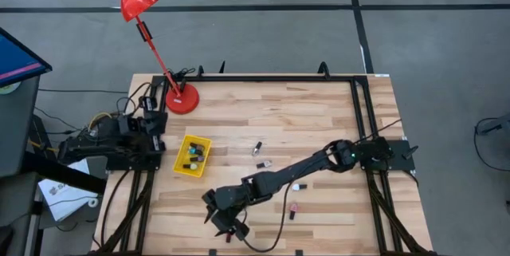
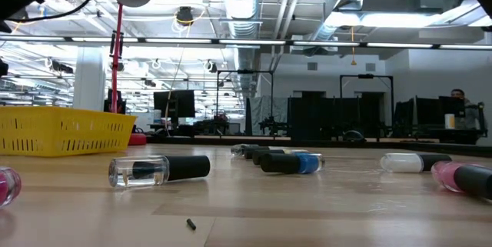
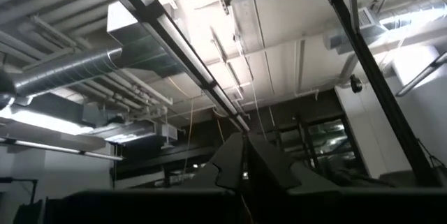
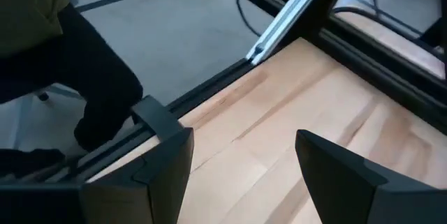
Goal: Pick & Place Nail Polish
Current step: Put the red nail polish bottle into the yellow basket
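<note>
Overhead, the wooden table [image 1: 319,120] is spanned by the right arm, whose right gripper [image 1: 225,226] is held with fingers spread near the front edge, nothing between them. The left gripper [image 1: 151,124] is parked at the left edge, fingers pressed together. Some nail polish bottles [image 1: 194,154] are gathered in the yellow basket [image 1: 182,167]; others [image 1: 264,163] are scattered mid-table.
</note>
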### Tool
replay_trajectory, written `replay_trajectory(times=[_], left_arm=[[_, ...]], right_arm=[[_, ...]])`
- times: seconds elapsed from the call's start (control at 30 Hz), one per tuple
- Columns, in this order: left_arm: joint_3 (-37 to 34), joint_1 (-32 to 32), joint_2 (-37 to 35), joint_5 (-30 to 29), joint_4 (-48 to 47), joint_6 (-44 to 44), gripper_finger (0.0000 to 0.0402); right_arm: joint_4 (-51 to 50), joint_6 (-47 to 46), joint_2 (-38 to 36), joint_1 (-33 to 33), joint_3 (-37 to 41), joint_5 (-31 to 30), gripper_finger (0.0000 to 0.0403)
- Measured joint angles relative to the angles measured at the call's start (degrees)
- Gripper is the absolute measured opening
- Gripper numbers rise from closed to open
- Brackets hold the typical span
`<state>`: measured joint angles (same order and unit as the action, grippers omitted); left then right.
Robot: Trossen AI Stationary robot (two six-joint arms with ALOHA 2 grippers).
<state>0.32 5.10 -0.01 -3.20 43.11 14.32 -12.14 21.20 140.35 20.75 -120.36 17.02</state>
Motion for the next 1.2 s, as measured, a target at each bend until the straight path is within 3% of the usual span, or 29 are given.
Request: replay_trajectory(times=[0.43,0.93,1.2], left_arm=[[0.0,0.0,0.0,0.0,-3.8,0.0,0.0014],[0.0,0.0,0.0,0.0,-3.9,0.0,0.0014],[0.0,0.0,0.0,0.0,-3.9,0.0,0.0014]], right_arm=[[5.7,4.9,5.5,1.1,-0.4,2.0,0.0248],[-8.2,10.3,6.5,1.4,-0.2,2.5,0.0266],[-9.1,10.7,6.5,0.4,-0.2,2.3,0.0266]])
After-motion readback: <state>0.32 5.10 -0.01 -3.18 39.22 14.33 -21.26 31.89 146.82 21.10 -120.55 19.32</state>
